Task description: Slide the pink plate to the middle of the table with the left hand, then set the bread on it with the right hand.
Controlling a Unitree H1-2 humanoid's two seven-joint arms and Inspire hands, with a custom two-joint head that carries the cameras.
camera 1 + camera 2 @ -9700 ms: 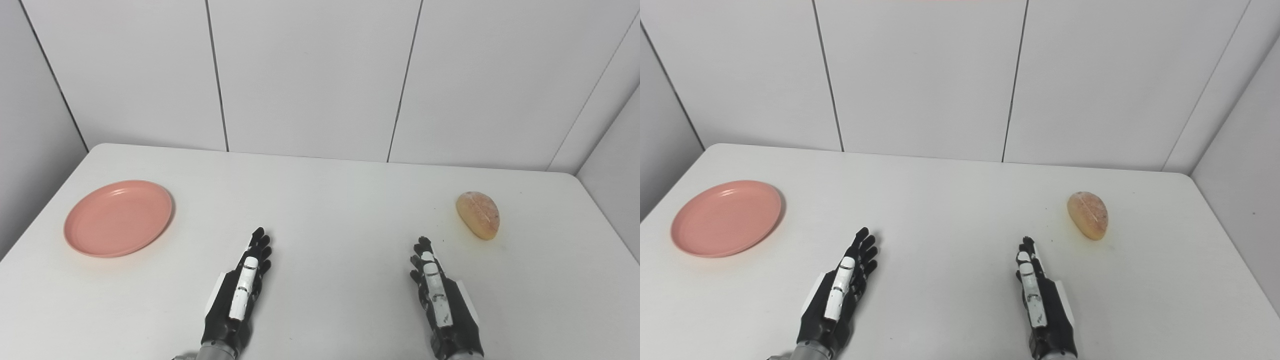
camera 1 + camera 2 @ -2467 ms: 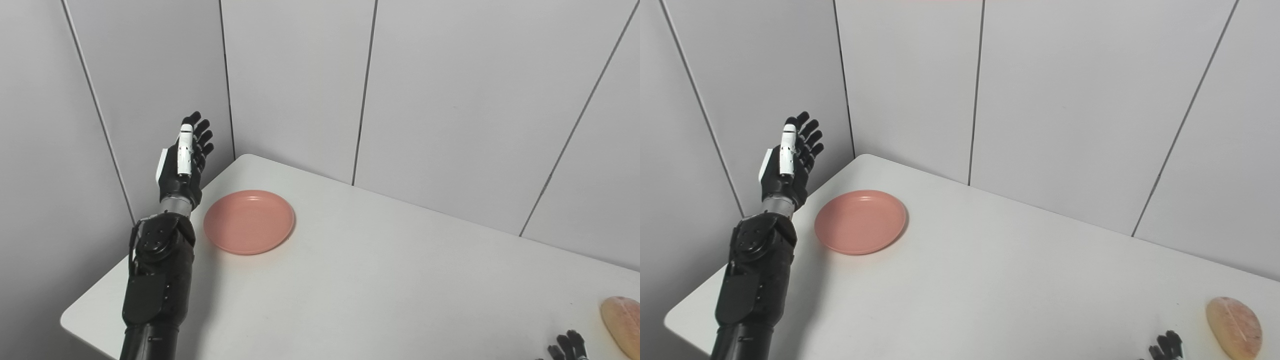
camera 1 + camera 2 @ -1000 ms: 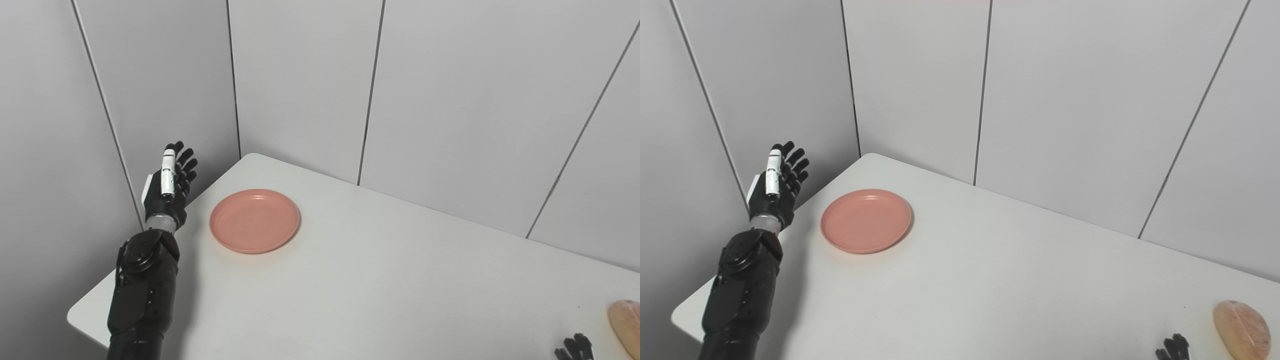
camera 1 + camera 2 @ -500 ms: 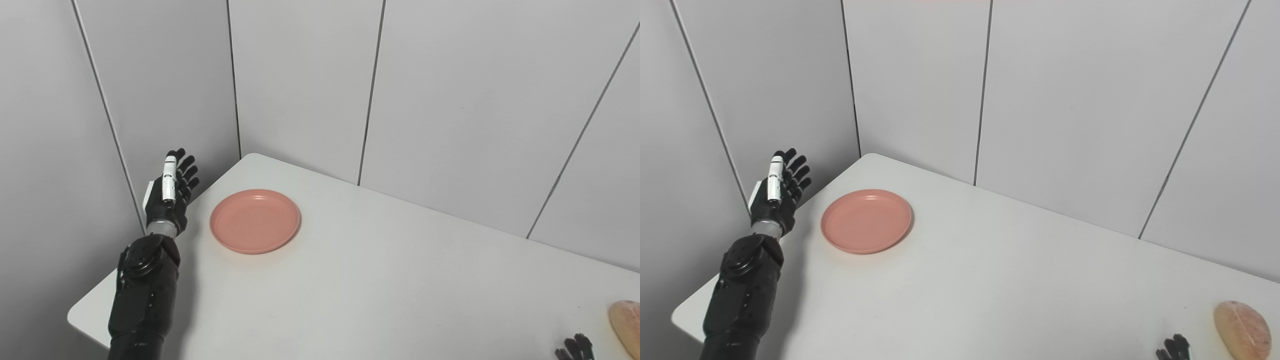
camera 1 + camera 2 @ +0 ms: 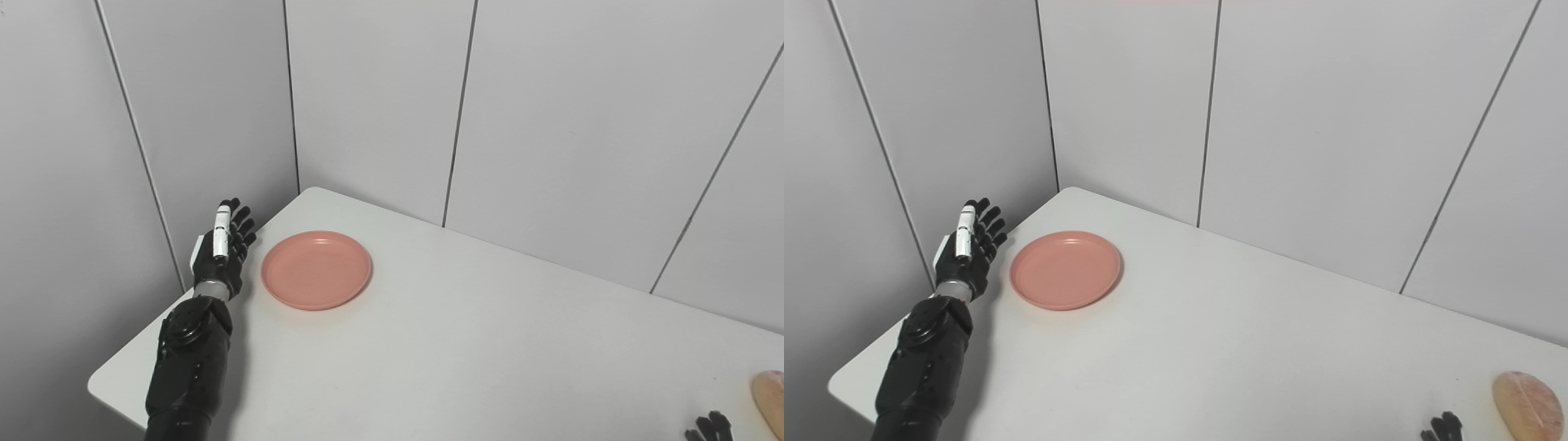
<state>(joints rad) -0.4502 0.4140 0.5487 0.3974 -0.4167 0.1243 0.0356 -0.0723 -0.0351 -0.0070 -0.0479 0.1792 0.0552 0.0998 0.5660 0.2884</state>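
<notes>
The pink plate lies empty near the table's far left corner. Just left of it, over the table's left edge, my left hand is open, fingers straight and pointing away, a small gap from the plate's rim. The bread, a tan oval loaf, rests on the table at the lower right. Only the fingertips of my right hand show at the bottom edge, left of the bread and apart from it; whether that hand is open or shut is hidden.
The white table runs from the left corner to the lower right. Grey wall panels stand close behind the table and along its left side, right next to my left arm.
My left hand has come down and moved right, closer to the plate's left rim. The plate and bread lie where they were; the view has shifted slightly.
</notes>
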